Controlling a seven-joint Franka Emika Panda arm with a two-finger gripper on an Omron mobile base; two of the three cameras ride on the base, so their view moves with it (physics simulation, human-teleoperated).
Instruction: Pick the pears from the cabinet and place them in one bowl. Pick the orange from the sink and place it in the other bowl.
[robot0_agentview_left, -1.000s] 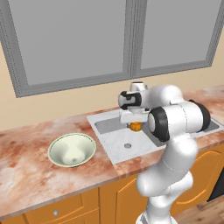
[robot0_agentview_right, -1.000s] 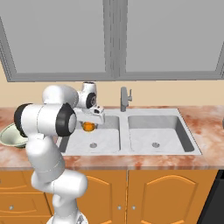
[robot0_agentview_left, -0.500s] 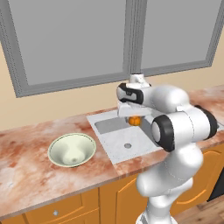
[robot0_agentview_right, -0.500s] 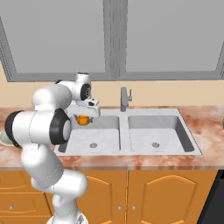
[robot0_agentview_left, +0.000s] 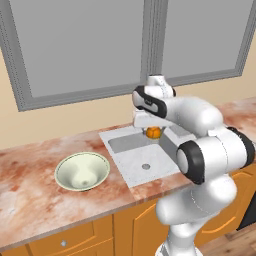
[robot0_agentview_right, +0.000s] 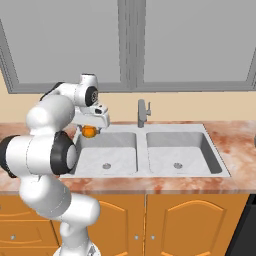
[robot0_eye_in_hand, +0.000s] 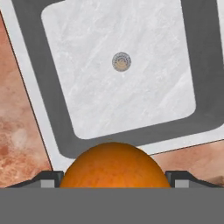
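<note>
End effector (robot0_agentview_left: 153, 131) clamped on small round bright orange fruit (robot0_eye_in_hand: 114, 165), raised above far edge of pale grey-white rectangular sink (robot0_agentview_right: 125, 161). Smooth pale cream round bowl (robot0_agentview_left: 82, 171) on marbled reddish counter (robot0_agentview_left: 35, 190), left of sink.

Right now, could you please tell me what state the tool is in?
Tool: closed on the orange, held above the sink.
</note>
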